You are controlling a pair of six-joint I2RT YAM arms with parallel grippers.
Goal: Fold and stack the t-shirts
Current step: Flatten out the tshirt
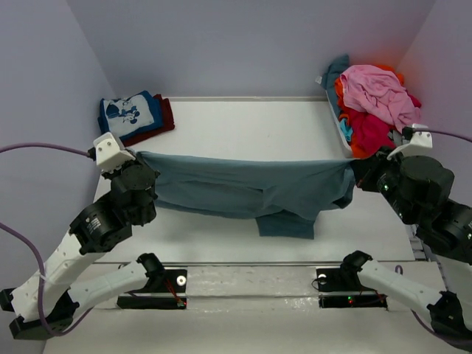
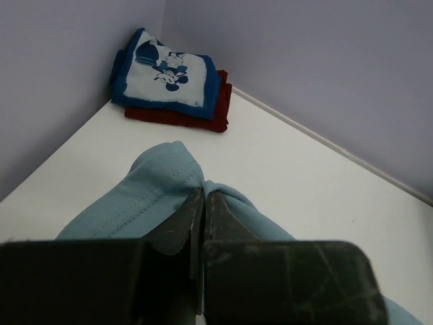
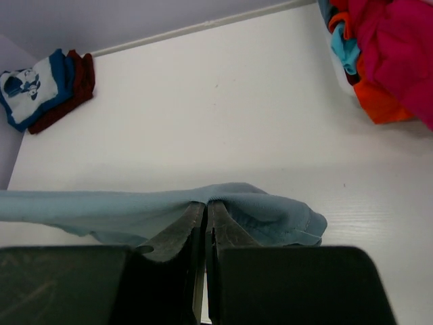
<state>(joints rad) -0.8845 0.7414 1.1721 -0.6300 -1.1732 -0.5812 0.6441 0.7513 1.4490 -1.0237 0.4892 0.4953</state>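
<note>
While the plain slate-blue cloth t-shirt (image 1: 243, 188) hangs stretched across the middle of the white table (image 1: 251, 122), you have it pinched at both ends. The left gripper (image 1: 140, 158) is clamped on its left edge and the right gripper (image 1: 357, 171) on its right edge.

Only the top view shows you the whole span. The upper hem runs nearly straight between the two grippers, the body sags below it, and a lower part droops onto the table toward the near edge. The wrist views give you the grip itself. In the left wrist view the left gripper (image 2: 203, 193) has its jaws closed on a bunched fold, and in the right wrist view the right gripper (image 3: 206, 205) bites a hemmed corner in the same way.

Farther out, the folded blue tee with white cartoon print (image 1: 129, 112) lies on the folded dark red tee (image 1: 161, 118) in the far left corner. The loose pile at the far right has the pink tee (image 1: 380, 92) on top, over red (image 1: 369, 129), orange (image 1: 358, 150) and teal (image 1: 338, 70) ones.

Each arm rises from its base with its elbow bent outward and its wrist turned inward over the table's side.
</note>
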